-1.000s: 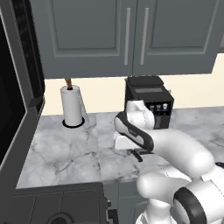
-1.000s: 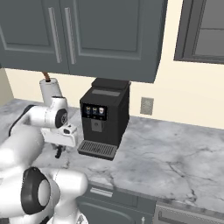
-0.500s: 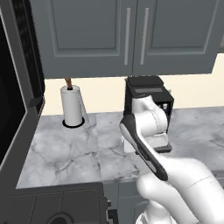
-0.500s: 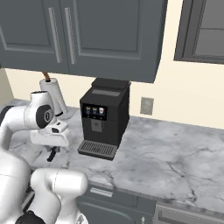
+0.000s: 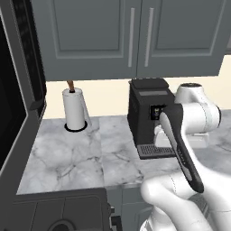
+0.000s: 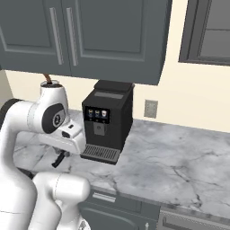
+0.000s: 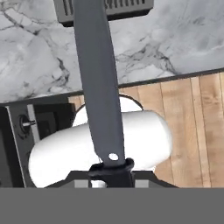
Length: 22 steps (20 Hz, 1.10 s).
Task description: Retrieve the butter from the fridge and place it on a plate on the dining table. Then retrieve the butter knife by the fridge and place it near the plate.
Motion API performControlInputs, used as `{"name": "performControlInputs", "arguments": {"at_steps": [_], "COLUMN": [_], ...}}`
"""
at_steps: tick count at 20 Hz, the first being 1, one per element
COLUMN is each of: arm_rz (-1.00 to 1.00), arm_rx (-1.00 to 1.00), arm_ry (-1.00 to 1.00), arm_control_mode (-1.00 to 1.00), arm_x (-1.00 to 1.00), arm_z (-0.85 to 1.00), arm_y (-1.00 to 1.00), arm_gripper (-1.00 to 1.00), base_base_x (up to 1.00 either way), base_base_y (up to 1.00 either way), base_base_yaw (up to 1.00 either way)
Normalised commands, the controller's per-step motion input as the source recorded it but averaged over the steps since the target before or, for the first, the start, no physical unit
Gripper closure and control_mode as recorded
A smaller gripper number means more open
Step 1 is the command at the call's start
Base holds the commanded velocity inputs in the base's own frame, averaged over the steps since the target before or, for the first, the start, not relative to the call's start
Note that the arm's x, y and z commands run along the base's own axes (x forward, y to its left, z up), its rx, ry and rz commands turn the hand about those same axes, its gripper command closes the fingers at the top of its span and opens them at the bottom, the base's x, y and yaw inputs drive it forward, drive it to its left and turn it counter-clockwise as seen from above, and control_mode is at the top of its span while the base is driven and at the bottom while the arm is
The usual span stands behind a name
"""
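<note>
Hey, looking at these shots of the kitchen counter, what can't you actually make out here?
- Butter knife: in the hand view the handle's end is cut off at the bottom, so how it is pinched cannot be told. In the right base view it is too small and dark.
- Microwave: in the left base view the left edge cuts it off, so the inside stays hidden.
- Coffee machine: its screen icons are too small to read.

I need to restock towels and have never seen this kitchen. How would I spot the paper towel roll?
Look along the marble counter under the grey wall cabinets. Left of the black coffee machine, near the dark microwave, stands the paper towel roll: the one white upright cylinder, brown-tipped.
</note>
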Motion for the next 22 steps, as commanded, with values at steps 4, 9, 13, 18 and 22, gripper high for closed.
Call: {"name": "performControlInputs", "arguments": {"at_steps": [4,9,13,18,22], "arm_rz": [-0.21,-0.17,-0.01,0.0,0.0], "arm_rx": [0.0,0.0,0.0,0.0,0.0], "arm_ry": [-0.01,-0.02,0.0,0.0,0.0], "arm_control_mode": [-1.0,-1.0,-1.0,-1.0,-1.0], "arm_x": [-0.28,-0.12,0.0,0.0,0.0], "arm_z": [0.23,0.07,0.0,0.0,0.0], "arm_y": [-0.64,-0.53,0.0,0.0,0.0], "arm_gripper": [1.0,1.0,1.0,1.0,1.0], "base_base_x": [0.0,0.0,0.0,0.0,0.0], "base_base_y": [0.0,0.0,0.0,0.0,0.0], "base_base_yaw": [0.0,0.0,0.0,0.0,0.0]}}
